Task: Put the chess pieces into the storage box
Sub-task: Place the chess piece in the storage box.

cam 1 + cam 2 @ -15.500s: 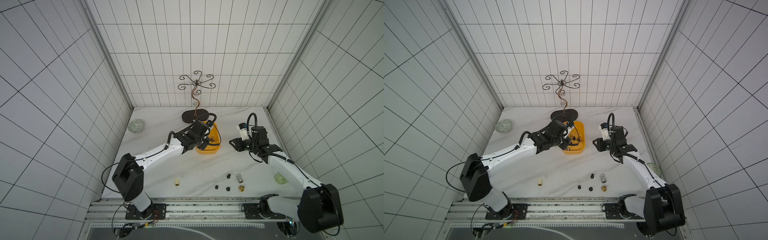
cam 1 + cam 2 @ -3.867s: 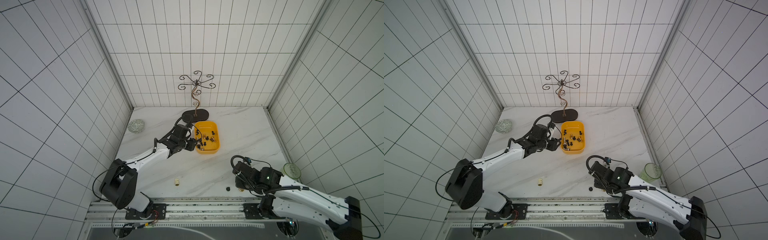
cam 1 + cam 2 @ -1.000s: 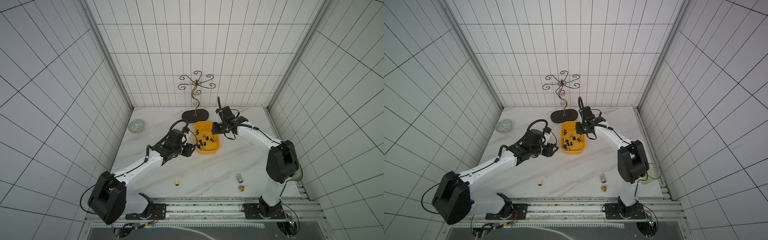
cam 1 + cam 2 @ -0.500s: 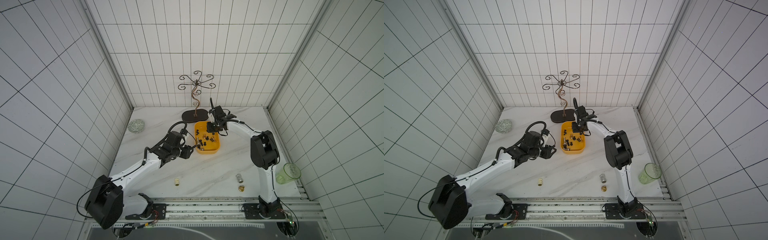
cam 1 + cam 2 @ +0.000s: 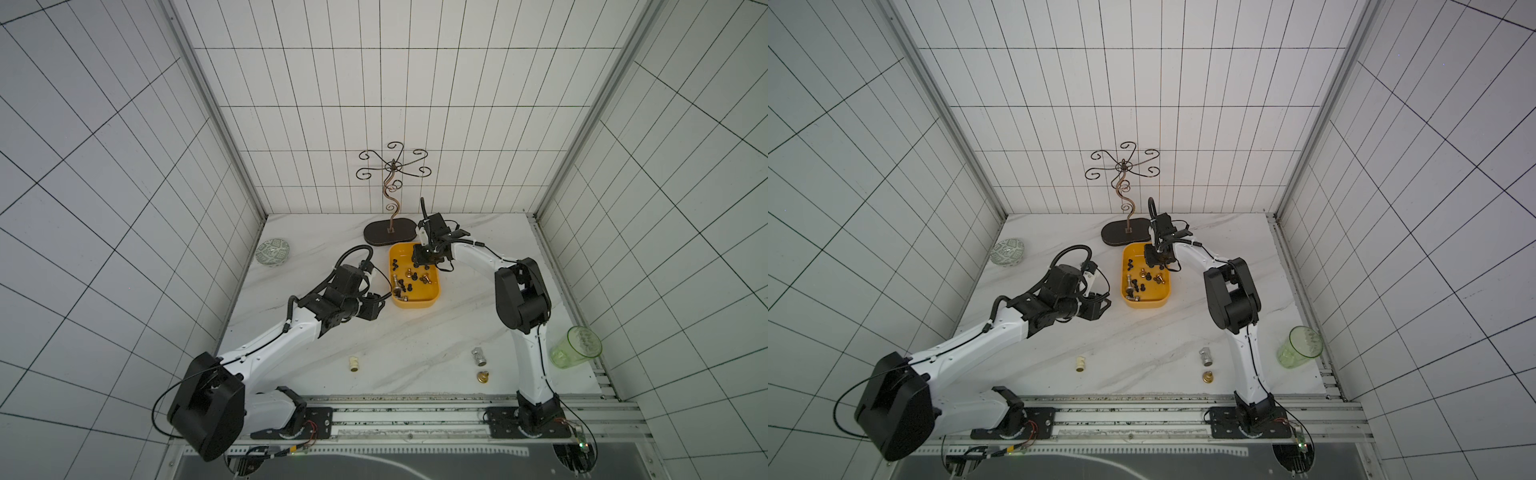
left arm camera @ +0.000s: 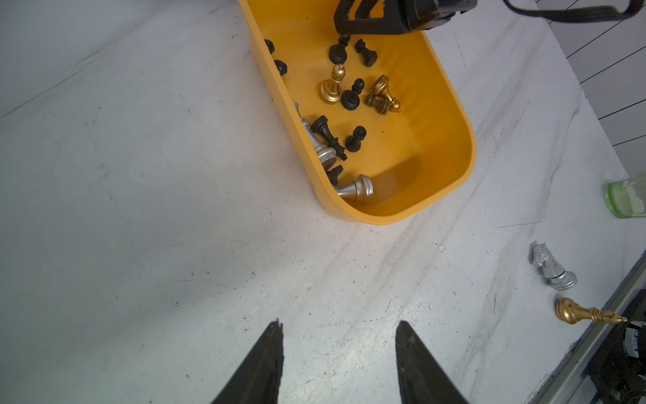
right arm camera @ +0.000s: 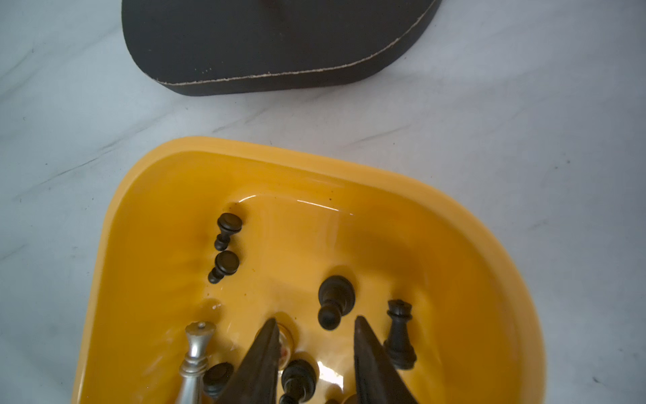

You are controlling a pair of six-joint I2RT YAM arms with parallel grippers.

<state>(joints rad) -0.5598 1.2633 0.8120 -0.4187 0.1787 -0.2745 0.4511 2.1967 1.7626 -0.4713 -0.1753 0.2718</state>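
Toward the back of the marble worktop [image 5: 415,332], we saw the yellow box [image 5: 415,305], just before a dark stand base [image 5: 390,230], holding most chess pieces [image 5: 409,275]. Our right gripper [image 7: 314,318] hung open, empty, above them; our left gripper [image 6: 337,321] stood open beside the box. A cream piece [image 5: 353,364], a silver piece [image 5: 478,356] and a gold piece [image 5: 482,377] lay near the front, a green cup [image 5: 575,347] aside. White tiled walls [image 5: 374,104] stood all round.

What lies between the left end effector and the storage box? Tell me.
Only bare marble table. The left wrist view shows nothing else between the open left end effector and the storage box.
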